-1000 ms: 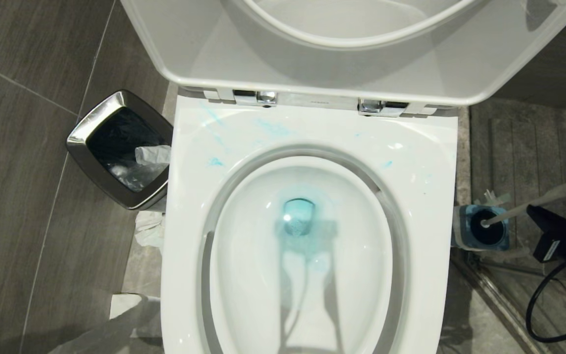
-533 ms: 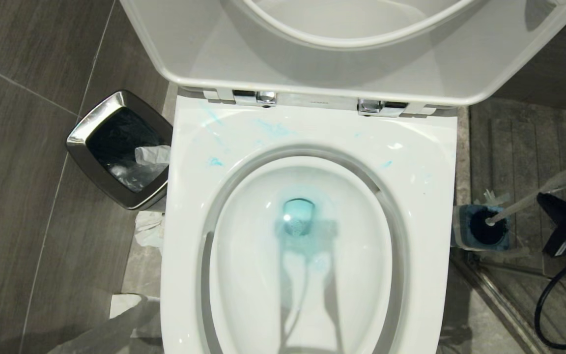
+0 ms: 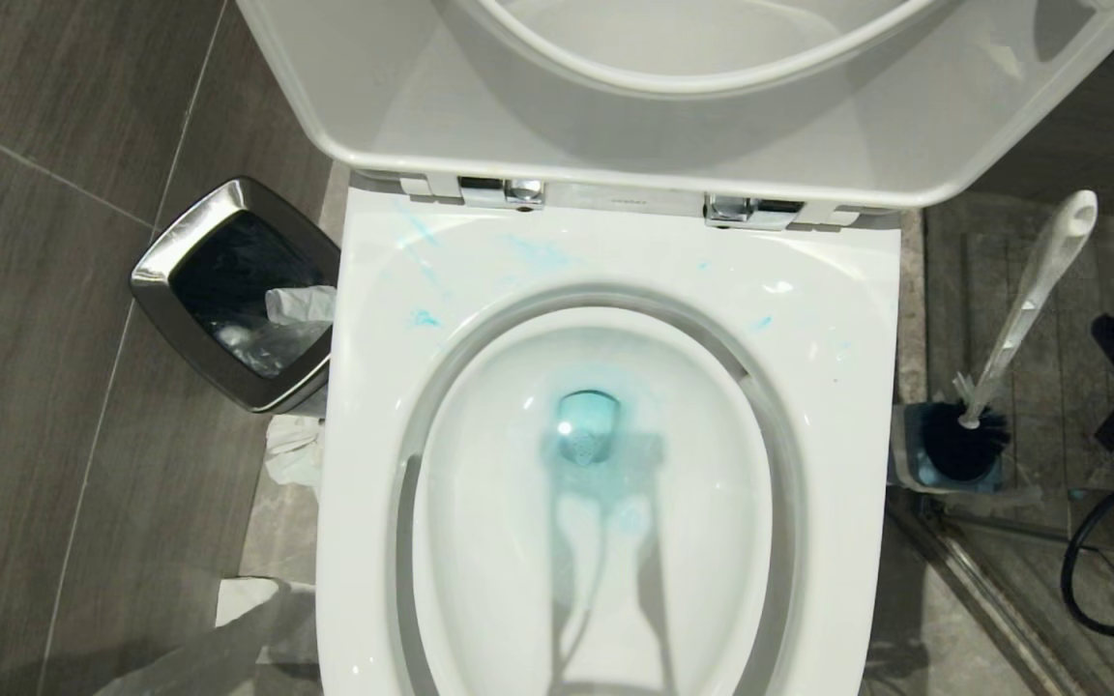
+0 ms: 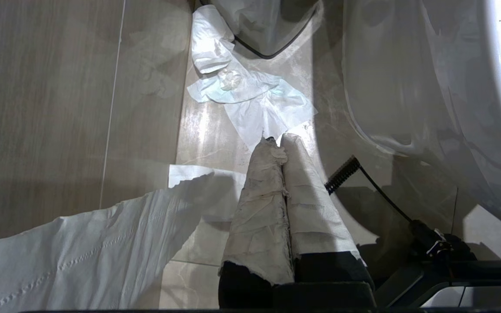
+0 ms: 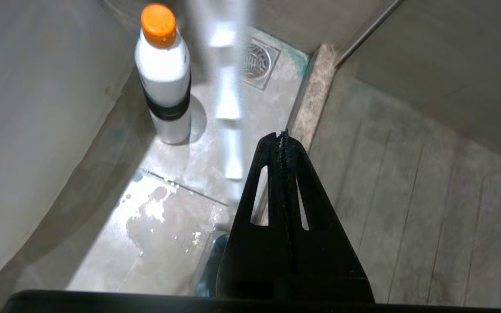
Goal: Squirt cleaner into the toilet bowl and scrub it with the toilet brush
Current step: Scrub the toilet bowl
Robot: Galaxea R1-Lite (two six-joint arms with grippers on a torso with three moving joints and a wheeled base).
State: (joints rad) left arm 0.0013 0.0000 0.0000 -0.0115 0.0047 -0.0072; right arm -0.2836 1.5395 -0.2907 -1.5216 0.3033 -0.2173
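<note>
The toilet bowl (image 3: 837, 319) stands open with its seat and lid up. Turquoise cleaner (image 3: 588, 425) tints the water at the drain and streaks the back of the rim. To the right of the toilet, the toilet brush (image 3: 1031, 300) stands tilted in its blue holder (image 3: 910, 454), black bristles down, with nothing holding it. My right gripper (image 3: 1113, 338) is beside it at the right edge, shut and empty; in the right wrist view its tips (image 5: 282, 135) are pressed together next to the blurred brush handle (image 5: 228, 87). My left gripper (image 4: 278, 145), wrapped in white paper, is shut above the floor.
A chrome-rimmed bin (image 3: 156, 275) sits left of the toilet, with crumpled tissue (image 4: 250, 95) on the floor near it. A white bottle with an orange cap (image 5: 163, 74) stands by the toilet's base near a floor drain (image 5: 257, 61). A black cable (image 3: 1079, 590) loops at the right.
The brush handle has swung from leaning low toward the right edge to standing more upright in its holder. My right gripper has drawn back to the right.
</note>
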